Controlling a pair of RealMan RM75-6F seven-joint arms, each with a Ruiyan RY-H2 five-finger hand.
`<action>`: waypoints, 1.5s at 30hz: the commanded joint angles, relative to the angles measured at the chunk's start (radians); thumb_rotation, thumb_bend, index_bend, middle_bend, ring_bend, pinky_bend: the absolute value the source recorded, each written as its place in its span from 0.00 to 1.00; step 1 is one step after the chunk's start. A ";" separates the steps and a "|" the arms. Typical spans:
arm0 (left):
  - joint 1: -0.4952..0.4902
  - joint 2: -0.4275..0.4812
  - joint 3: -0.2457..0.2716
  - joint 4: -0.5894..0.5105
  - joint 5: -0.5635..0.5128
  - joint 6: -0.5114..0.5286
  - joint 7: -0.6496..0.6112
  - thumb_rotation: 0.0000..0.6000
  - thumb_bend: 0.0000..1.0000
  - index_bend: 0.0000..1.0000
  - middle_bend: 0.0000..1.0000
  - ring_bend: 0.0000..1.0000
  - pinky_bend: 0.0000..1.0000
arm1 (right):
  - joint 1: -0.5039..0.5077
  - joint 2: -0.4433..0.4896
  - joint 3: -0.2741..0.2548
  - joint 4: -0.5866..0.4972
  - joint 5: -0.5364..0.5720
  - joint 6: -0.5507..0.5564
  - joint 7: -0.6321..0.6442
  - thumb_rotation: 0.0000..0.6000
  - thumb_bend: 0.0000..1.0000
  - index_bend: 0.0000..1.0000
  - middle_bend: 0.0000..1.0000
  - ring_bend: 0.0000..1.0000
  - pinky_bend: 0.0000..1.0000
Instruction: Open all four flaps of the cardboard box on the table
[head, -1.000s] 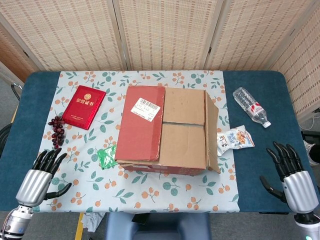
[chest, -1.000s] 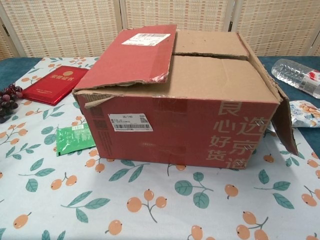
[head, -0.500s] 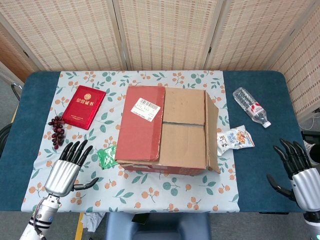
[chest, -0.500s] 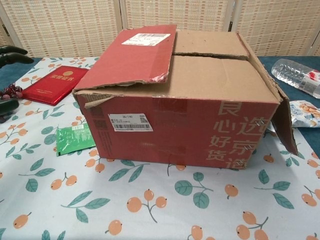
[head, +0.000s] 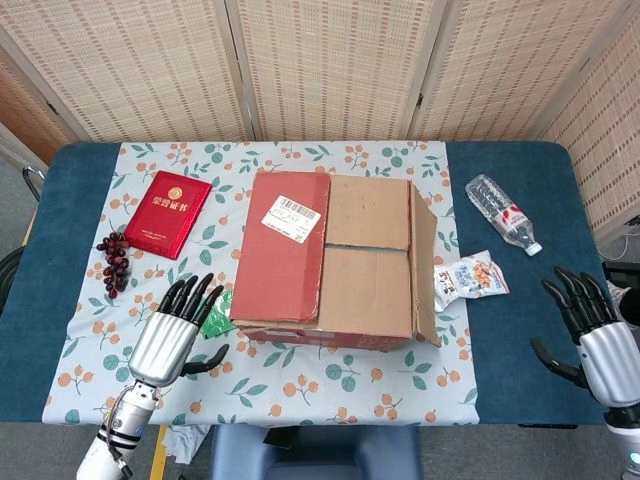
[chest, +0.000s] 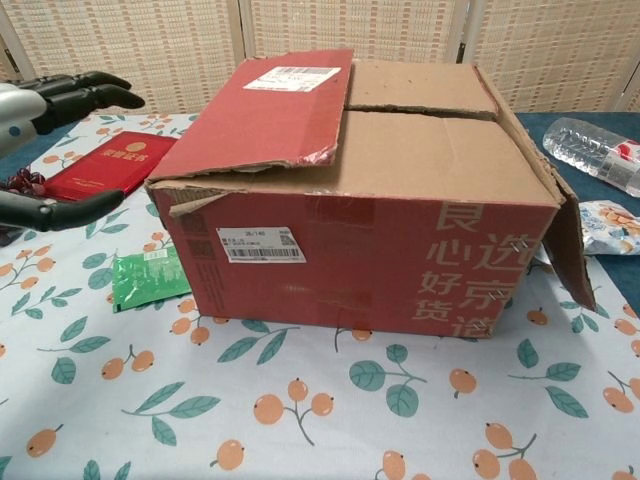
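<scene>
The red-and-brown cardboard box sat mid-table on the leaf-and-fruit-print tablecloth, its top flaps lying closed — only the right side flap hung outward. The left hand hovered just beside the box's near-left corner, fingers spread and empty. The right hand stood well apart at the table's right edge — fingers apart, holding nothing.

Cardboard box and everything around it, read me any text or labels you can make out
"良心好货" and "选京": cardboard box front, white characters, the rest cut off.
White shipping labels on its front and top: too small.
Red booklet: gold characters, blurred.
Water bottle, snack packet, green packet: unreadable.
</scene>
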 joint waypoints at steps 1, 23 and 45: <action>-0.024 -0.026 -0.009 -0.018 -0.030 -0.024 0.022 0.54 0.44 0.00 0.00 0.06 0.18 | -0.001 0.002 0.003 0.002 -0.002 0.004 0.008 1.00 0.39 0.00 0.00 0.00 0.00; -0.148 -0.147 -0.052 -0.080 -0.150 -0.049 0.199 0.68 0.49 0.00 0.00 0.05 0.25 | -0.002 0.008 0.011 0.007 -0.008 0.005 0.043 1.00 0.39 0.00 0.00 0.00 0.00; -0.283 -0.267 -0.091 -0.001 -0.252 -0.056 0.297 0.68 0.49 0.00 0.00 0.00 0.24 | 0.008 0.030 0.013 0.022 -0.005 -0.008 0.121 1.00 0.39 0.00 0.00 0.00 0.00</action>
